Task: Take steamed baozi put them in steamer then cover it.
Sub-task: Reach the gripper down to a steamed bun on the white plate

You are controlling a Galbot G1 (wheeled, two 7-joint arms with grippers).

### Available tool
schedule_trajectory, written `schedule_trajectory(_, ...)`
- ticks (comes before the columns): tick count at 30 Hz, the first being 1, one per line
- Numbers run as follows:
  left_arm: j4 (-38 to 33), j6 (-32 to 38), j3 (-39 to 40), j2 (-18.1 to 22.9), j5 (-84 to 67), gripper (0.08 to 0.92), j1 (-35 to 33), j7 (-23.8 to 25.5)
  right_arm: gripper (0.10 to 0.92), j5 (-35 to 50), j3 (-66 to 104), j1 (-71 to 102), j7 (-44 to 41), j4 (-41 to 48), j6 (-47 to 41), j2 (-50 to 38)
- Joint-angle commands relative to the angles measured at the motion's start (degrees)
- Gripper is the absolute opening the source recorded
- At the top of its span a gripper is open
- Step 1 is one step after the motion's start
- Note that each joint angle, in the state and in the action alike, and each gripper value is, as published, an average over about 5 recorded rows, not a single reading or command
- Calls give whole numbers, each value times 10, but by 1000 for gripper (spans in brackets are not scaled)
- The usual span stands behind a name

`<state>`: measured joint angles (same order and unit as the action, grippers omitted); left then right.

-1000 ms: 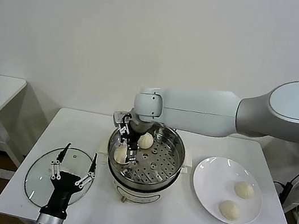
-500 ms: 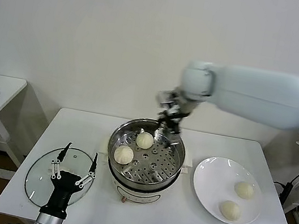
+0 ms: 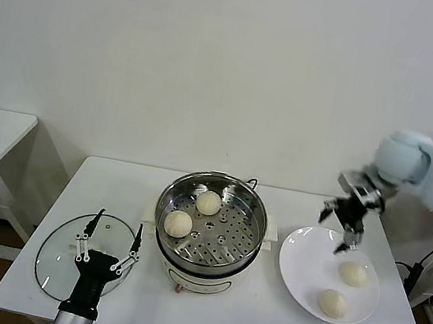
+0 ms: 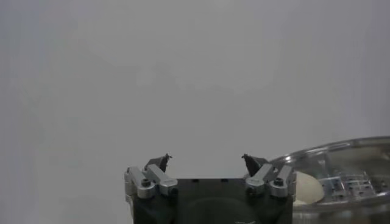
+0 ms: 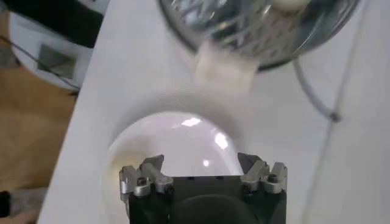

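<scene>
1. Right gripper (image 3: 345,231): I hold it above the far part of the white plate (image 3: 298,269), jaws spread wide with nothing between them, pointing down; I judge it is placed here to reach for the next bun.
2. Steamed baozi, two on the plate: one (image 3: 353,273) to the right of my right gripper, one (image 3: 332,303) nearer. Both lie apart from each other and from my fingers, with room around each for a grasp from above.
3. Steamed baozi, two in the steamer (image 3: 248,232): one (image 3: 209,202) at the far side of the perforated tray, one (image 3: 178,223) at its left. The right half of the tray is bare, which I judge leaves room for the remaining pair.
4. Steamer: centre of the table (image 3: 257,318), uncovered, between cover and plate.
5. Cover (image 3: 57,247): flat on the table, left of the steamer.
6. Left gripper (image 3: 108,240): parked over the cover at the near-left, jaws wide apart, gripping nothing; I judge it waits here for the covering step.
</scene>
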<state>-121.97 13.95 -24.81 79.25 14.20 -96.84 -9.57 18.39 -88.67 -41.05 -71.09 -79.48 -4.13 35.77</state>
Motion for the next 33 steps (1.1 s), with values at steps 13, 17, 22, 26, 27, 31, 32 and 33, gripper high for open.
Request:
schedule_trajectory(13,10,1,-7,-1,0,823,2,0,823,-112,123,243,14,50,39,-50)
schedule_trajectory(17,12,1,-9,-1,-1,823,4,0,823,-106,119,243,28,61,38,-33)
schedule_trajectory(22,15,2,-9,0,-1,823,4,0,823,-107,117,246,39,73,36,-14)
schedule_trajectory(26,16,2,-9,0,-1,823,5,-1,823,-109,117,249,39,75,35,-10)
schedule_trajectory(27,16,2,-9,-1,-1,823,5,-1,823,-110,116,249,38,74,35,-10)
schedule_trajectory(31,16,1,-8,-1,-1,823,6,-1,823,-112,115,249,36,74,35,-10)
schedule_trajectory(32,16,1,-7,0,-1,823,6,-1,823,-113,115,250,36,74,36,-11)
schedule_trajectory(33,16,1,-7,0,-1,823,7,-1,823,-113,115,250,36,73,36,-11)
